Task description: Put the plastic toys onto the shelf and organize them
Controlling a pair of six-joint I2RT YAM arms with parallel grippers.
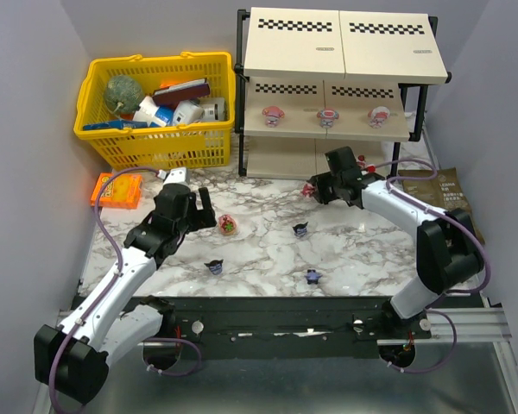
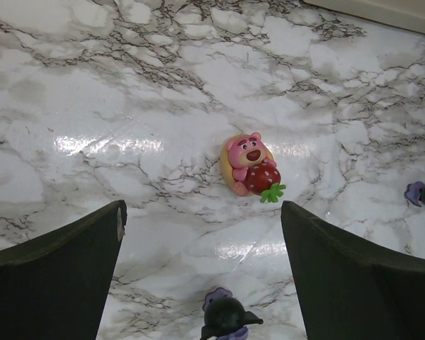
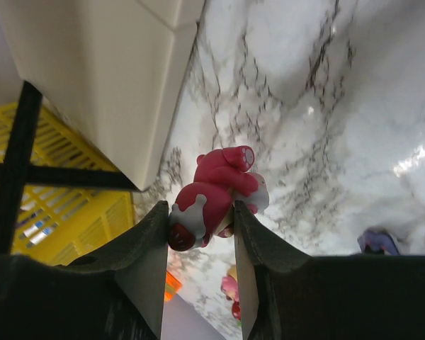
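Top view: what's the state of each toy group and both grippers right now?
Left gripper: open, near the bear toy.
Right gripper: shut on red-pink toy, beside the shelf.
Bear toy: lying on the table, ungripped.
Pink-and-white toys: three standing on the shelf's middle tier.
Dark toys: three loose on the table.

Your marble-patterned tabletop [image 2: 92, 85] is smooth and glossy, with bright glare patches. The pink bear toy [image 2: 249, 164] lying on it looks like smooth, slightly shiny plastic. The red-pink toy [image 3: 214, 190] has the same hard sheen. The fingers [image 3: 145, 248] of the right gripper [image 3: 200, 209] are matt black and faintly grainy. The shelf [image 1: 341, 47] has smooth, matt beige boards on black metal posts [image 1: 241, 95]. The yellow basket [image 1: 155, 151] is plastic mesh. At the table's right edge, the brown packet [image 1: 447, 191] looks dull, either paper or film.
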